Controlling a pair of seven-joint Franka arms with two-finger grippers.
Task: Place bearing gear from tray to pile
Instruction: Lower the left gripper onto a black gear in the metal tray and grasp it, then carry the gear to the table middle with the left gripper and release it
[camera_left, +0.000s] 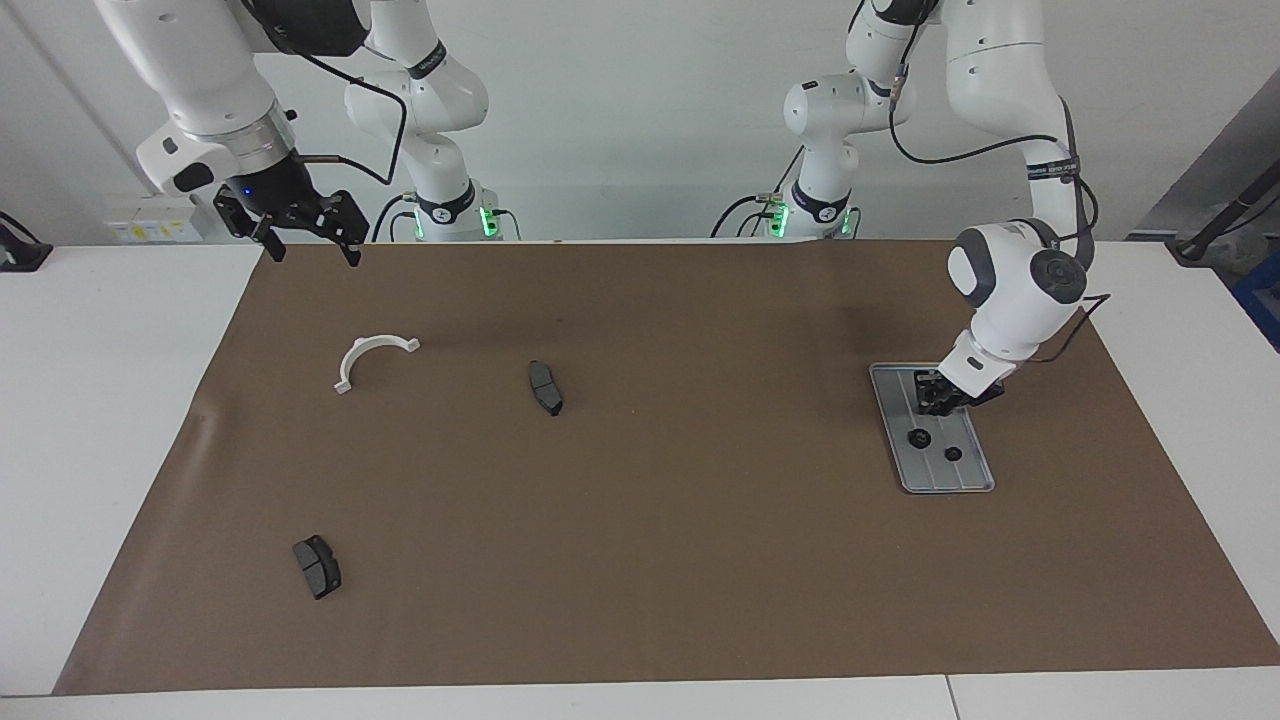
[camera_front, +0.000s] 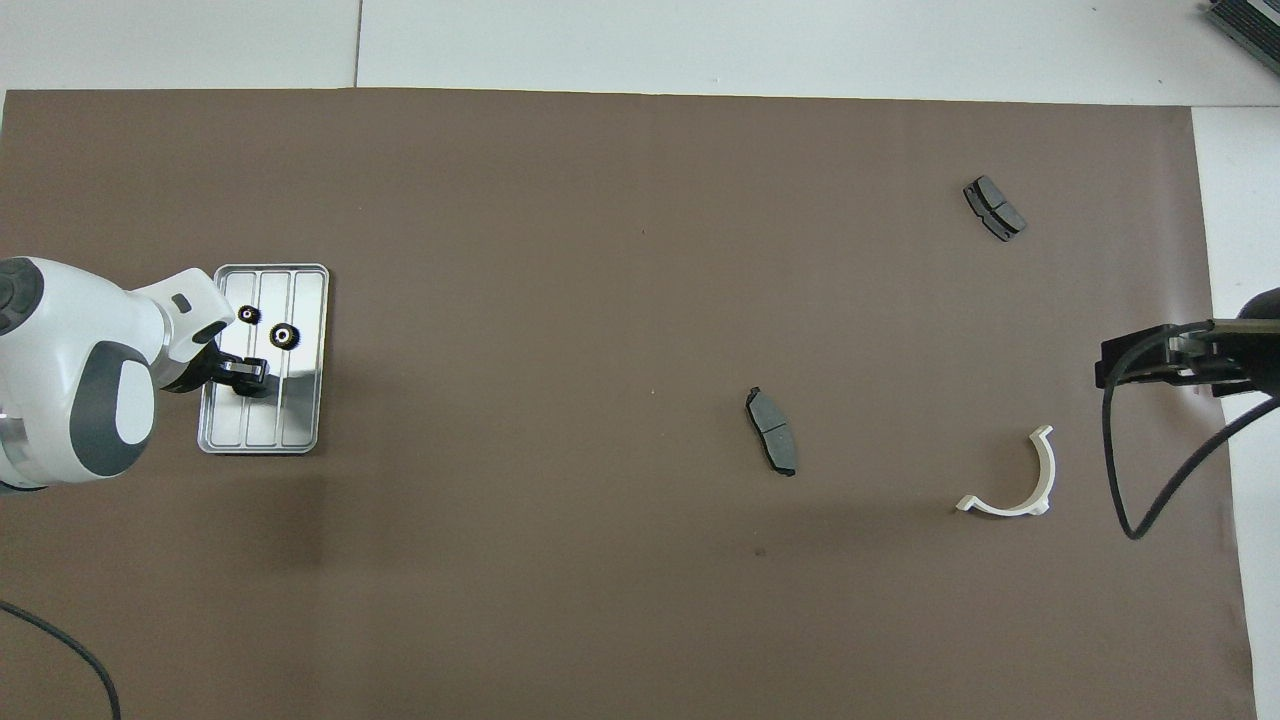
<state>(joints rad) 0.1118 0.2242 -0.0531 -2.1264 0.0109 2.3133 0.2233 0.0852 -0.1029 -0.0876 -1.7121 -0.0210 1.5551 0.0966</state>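
The silver tray (camera_left: 975, 476) (camera_front: 302, 420) lies on the brown mat toward the left arm's end. Two small black gears (camera_left: 917, 438) (camera_left: 953, 453) rest in it, also seen from overhead (camera_front: 285, 336) (camera_front: 248, 315). My left gripper (camera_left: 938, 400) (camera_front: 247, 376) is down in the tray's end nearer to the robots, over a dark round part that it mostly hides. The pile's parts lie scattered toward the right arm's end: a white half-ring bracket (camera_left: 370, 355) (camera_front: 1030, 485) and two dark brake pads (camera_left: 545, 387) (camera_left: 317, 566). My right gripper (camera_left: 310, 245) (camera_front: 1105, 368) waits open, raised above the mat's edge.
The brown mat (camera_left: 640, 560) covers most of the white table. The brake pads also show from overhead (camera_front: 772, 431) (camera_front: 994, 208). A black cable (camera_front: 1130, 500) hangs from the right arm beside the bracket.
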